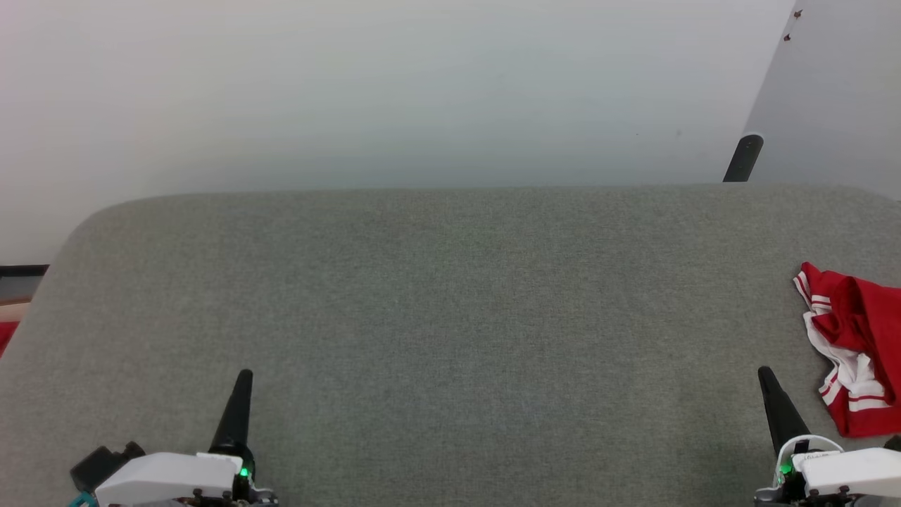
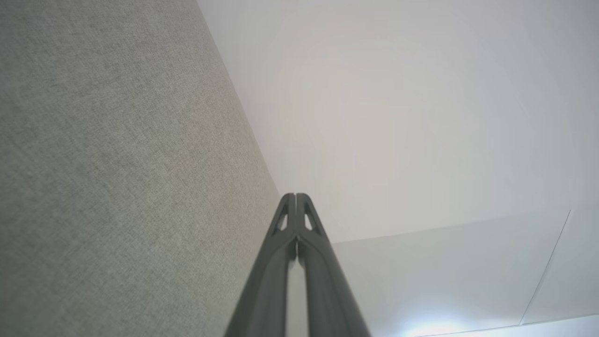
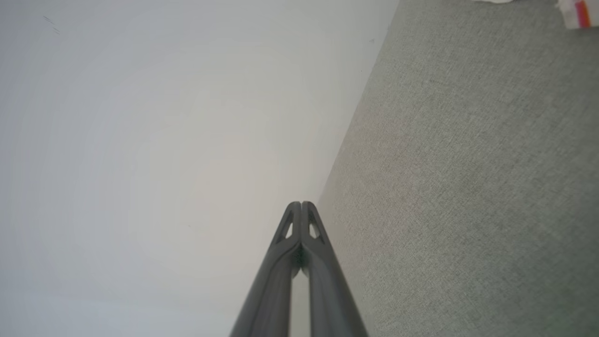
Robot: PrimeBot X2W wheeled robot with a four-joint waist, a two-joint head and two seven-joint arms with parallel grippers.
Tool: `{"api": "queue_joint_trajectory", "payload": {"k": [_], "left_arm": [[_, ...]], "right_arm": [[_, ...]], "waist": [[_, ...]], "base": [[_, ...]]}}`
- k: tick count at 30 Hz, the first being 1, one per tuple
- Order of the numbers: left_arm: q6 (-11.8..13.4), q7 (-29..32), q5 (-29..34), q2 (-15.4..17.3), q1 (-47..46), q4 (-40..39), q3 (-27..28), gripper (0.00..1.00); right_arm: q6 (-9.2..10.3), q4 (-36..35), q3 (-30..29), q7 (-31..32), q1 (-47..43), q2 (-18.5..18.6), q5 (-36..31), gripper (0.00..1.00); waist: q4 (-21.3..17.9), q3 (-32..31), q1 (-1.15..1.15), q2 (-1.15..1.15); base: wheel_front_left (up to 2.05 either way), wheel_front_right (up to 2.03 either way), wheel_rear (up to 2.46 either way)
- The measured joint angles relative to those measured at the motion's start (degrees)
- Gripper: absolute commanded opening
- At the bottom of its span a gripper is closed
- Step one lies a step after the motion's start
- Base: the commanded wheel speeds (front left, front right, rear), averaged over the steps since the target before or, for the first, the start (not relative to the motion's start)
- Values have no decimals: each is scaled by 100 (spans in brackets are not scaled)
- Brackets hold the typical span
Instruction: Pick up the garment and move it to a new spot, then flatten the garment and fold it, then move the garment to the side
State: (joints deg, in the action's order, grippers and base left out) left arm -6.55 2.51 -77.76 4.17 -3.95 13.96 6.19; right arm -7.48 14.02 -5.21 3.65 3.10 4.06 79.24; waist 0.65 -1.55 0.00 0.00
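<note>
- We see our left pincer [image 1: 241, 384] and right pincer [image 1: 767, 380] each pressed tight together, gripping nothing, at the near side of the grey fabric worktop [image 1: 450, 296].
- The garment [image 1: 855, 331], red with white striped trim, lies crumpled at the worktop's right edge, near the right pincer.
- We cannot read any writing on it.

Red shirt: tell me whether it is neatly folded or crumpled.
Crumpled. The red shirt lies in a rumpled heap at the right edge of the grey surface, cloth bunched over its white striped trim.
</note>
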Motion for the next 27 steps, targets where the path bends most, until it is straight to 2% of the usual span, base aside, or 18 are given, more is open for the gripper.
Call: {"api": "queue_joint_trajectory", "payload": {"k": [27], "left_arm": [[-56, 302, -1085, -97, -156, 7, 21, 0]], "right_arm": [[0, 0, -96, 219, 221, -85, 968, 0]], "waist": [[-47, 124, 0, 0]], "base": [[0, 0, 0]]}}
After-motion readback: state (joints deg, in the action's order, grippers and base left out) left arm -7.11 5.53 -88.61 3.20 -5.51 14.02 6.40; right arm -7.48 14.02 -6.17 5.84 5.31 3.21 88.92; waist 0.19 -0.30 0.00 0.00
